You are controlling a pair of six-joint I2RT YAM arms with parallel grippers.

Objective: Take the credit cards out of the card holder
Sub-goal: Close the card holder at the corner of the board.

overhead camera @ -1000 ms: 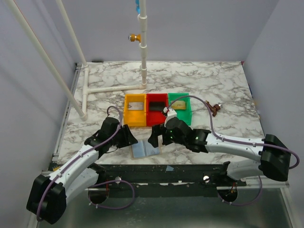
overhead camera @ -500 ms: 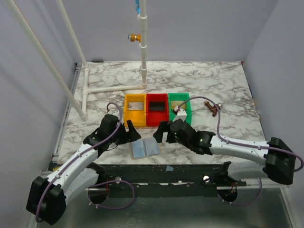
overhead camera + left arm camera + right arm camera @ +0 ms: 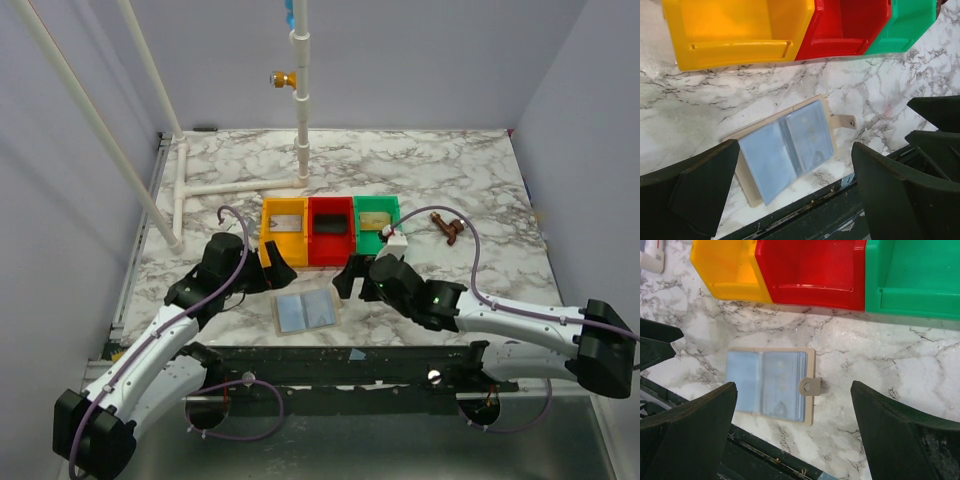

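Note:
The card holder (image 3: 306, 311) lies open and flat near the table's front edge, grey-blue lining up, with its tan snap tab (image 3: 809, 386) to the right. My left gripper (image 3: 278, 274) hovers just behind its left side, open and holding nothing. Behind its right side, my right gripper (image 3: 347, 278) is also open and holds nothing. Each wrist view shows the card holder (image 3: 790, 145) (image 3: 769, 385) between wide-spread fingers, untouched. A grey credit card (image 3: 287, 224) lies in the yellow tray, a black one (image 3: 331, 227) in the red tray, a tan-striped one (image 3: 375, 219) in the green tray.
The yellow tray (image 3: 270, 246), red tray (image 3: 330, 250) and green tray (image 3: 397, 222) stand in a row behind the card holder. The white block (image 3: 394, 239) by the green tray is part of my right wrist, with a brown object (image 3: 445, 226) further right. A white pipe frame (image 3: 240, 187) stands at the back left.
My left gripper has opened wide and drawn back from the card holder. The right gripper has pulled away to the right. The card holder now lies alone, spread open.

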